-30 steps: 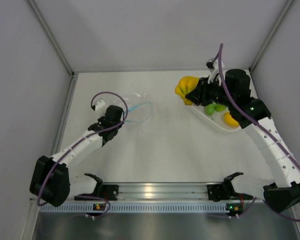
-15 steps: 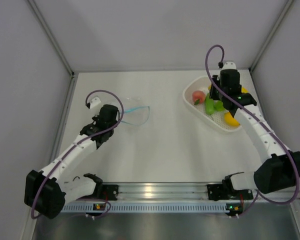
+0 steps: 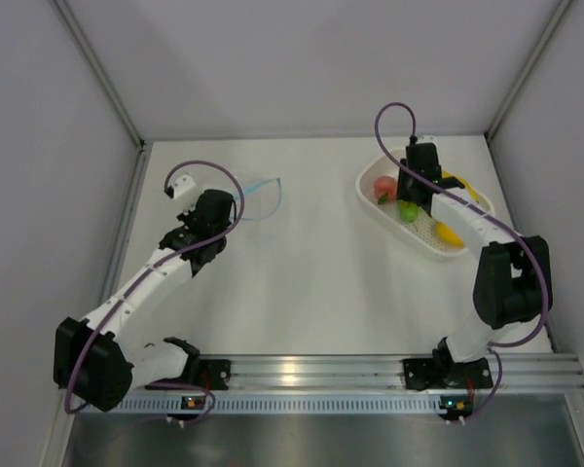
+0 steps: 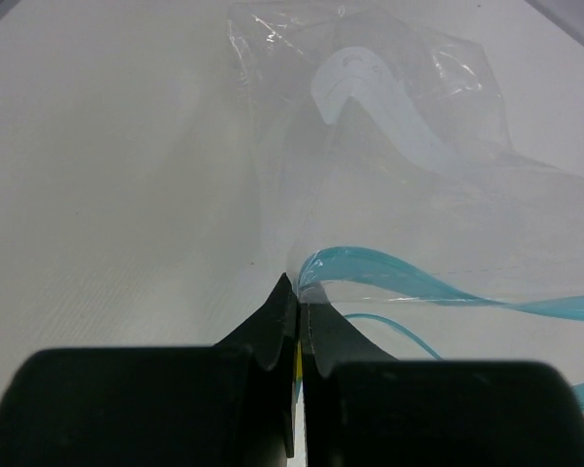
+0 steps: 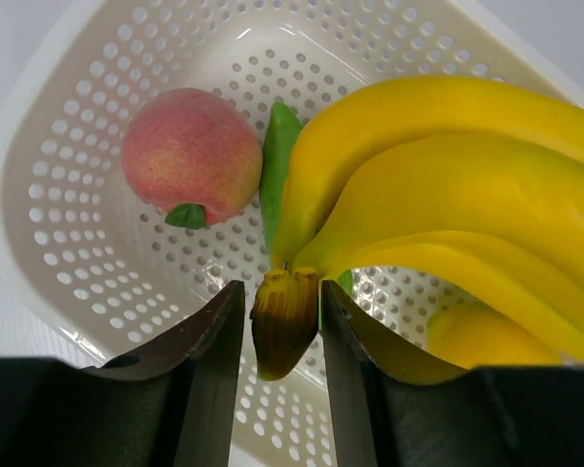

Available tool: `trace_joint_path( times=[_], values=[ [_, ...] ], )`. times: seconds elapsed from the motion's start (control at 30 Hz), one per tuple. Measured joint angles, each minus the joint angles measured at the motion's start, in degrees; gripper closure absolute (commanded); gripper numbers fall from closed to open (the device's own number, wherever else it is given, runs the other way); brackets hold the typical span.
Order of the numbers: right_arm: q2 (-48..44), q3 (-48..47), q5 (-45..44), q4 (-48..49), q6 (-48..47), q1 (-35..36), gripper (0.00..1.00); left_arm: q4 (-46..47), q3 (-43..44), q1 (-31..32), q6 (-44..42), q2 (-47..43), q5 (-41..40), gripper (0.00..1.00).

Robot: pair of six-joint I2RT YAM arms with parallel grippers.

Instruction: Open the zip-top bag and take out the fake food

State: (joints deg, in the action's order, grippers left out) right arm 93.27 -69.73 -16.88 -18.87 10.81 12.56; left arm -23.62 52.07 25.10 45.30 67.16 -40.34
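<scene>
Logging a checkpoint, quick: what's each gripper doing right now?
Left gripper: closed, pinching the zip-top bag at its edge by the blue strip.
Right gripper: opening around the banana bunch at its stem, over the basket.

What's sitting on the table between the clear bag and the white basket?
Nothing: in the top view, the table is bare between the zip-top bag and the basket.

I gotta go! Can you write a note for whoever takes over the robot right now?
Left gripper: jaws shut on the edge of the clear crinkly zip-top bag, by its blue zip strip. Bag mouth open, no food seen inside.
Right gripper: jaws opening around the stem of the yellow plastic banana bunch, in the white perforated basket with the pink peach and a green piece.
Left to do: probably just let go.
</scene>
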Motion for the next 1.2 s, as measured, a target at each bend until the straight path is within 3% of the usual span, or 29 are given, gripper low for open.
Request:
trace_joint_path(
  times=[0.1, 0.13, 0.2, 0.47, 0.53, 0.63, 0.7, 0.77, 0.83, 1.0, 1.2],
  values=[
    [-0.13, 0.00, 0.11, 0.44, 1.16, 0.00, 0.49, 0.92, -0.15, 0.00, 0.92, 1.86, -0.35, 1.00],
    [-0.37, 0.00, 0.17, 0.39, 1.44, -0.02, 0.35, 2.08, -0.72, 0.00, 1.18, 2.23, -0.22, 1.00],
    [-0.98, 0.00, 0.37, 0.02, 2.10, -0.04, 0.21, 4.52, -2.51, 0.00, 1.53, 2.27, 0.39, 1.00],
    [-9.44, 0.00, 1.07, -5.35, 3.28, -0.04, 0.01, 12.07, -8.70, 0.00, 2.69, 3.65, 4.87, 1.00],
    [-12.83, 0.00, 1.92, -7.23, 3.54, -0.04, 0.00, 13.55, -8.81, 0.00, 2.78, 4.52, 6.29, 0.92],
    [-19.32, 0.00, 4.42, -9.55, 3.89, -0.07, 0.01, 14.80, -8.90, 0.20, 2.60, 5.01, 8.09, 0.60],
    [-23.82, 0.55, 6.03, -10.10, 4.00, -0.07, 0.01, 15.45, -8.96, 0.39, 2.56, 5.11, 8.87, 0.33],
    [-28.55, 1.92, 6.88, -10.84, 4.31, -0.09, 0.00, 15.96, -9.03, 0.55, 2.29, 5.11, 9.79, 0.23],
    [-34.07, 4.83, 7.13, -11.04, 4.42, -0.09, 0.01, 16.24, -9.03, 0.59, 1.88, 5.09, 10.86, 0.02],
    [-44.19, 9.35, 7.56, -15.02, 4.42, -0.09, 0.01, 13.99, -8.98, 0.61, -0.17, 2.49, 13.92, 0.01],
    [-50.14, 9.66, 10.97, -18.75, 4.24, -0.09, 0.01, 6.58, -6.21, 0.81, -3.56, -8.22, 16.46, 0.02]
  ],
)
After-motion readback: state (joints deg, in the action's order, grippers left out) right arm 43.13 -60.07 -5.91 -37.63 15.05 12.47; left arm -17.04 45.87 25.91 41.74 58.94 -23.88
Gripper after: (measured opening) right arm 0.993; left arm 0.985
